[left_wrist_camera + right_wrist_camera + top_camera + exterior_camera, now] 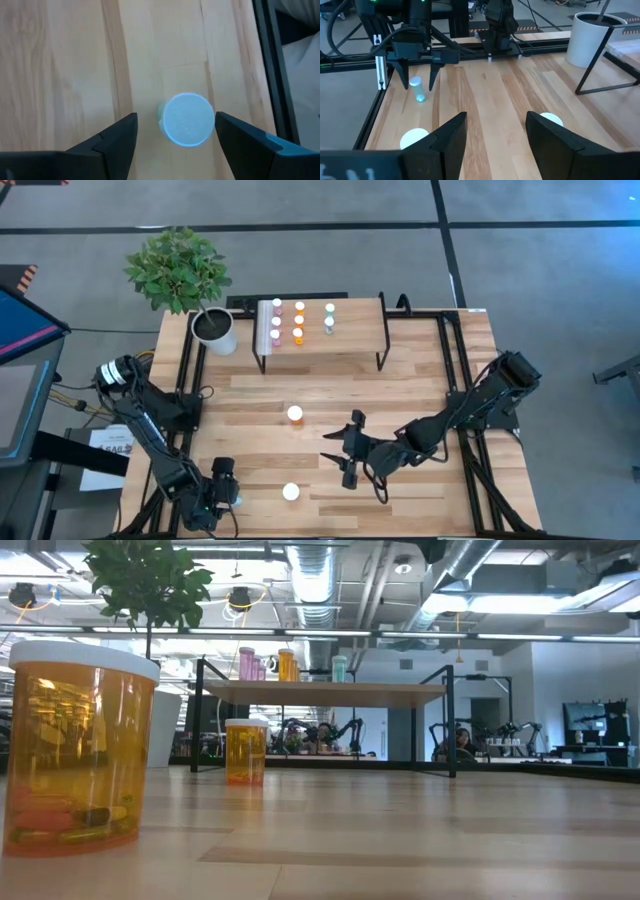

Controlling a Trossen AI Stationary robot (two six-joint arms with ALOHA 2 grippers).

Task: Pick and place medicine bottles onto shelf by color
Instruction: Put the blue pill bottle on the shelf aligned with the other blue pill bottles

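Straddling the small teal bottle [186, 120] from above, your left gripper [175, 137] is spread and unclenched, because it needs clearance; your right gripper [495, 135] waits open mid-table.

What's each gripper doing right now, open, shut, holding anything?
Left gripper: open, fingers either side of a small teal bottle, not gripping it.
Right gripper: open, empty, over the table between the two large orange bottles.

Grey concrete floor [520, 240] around wooden surface [420, 380]; exposed ceiling ducts [315, 580], strip lights [520, 635]; people [462, 740] at far benches.
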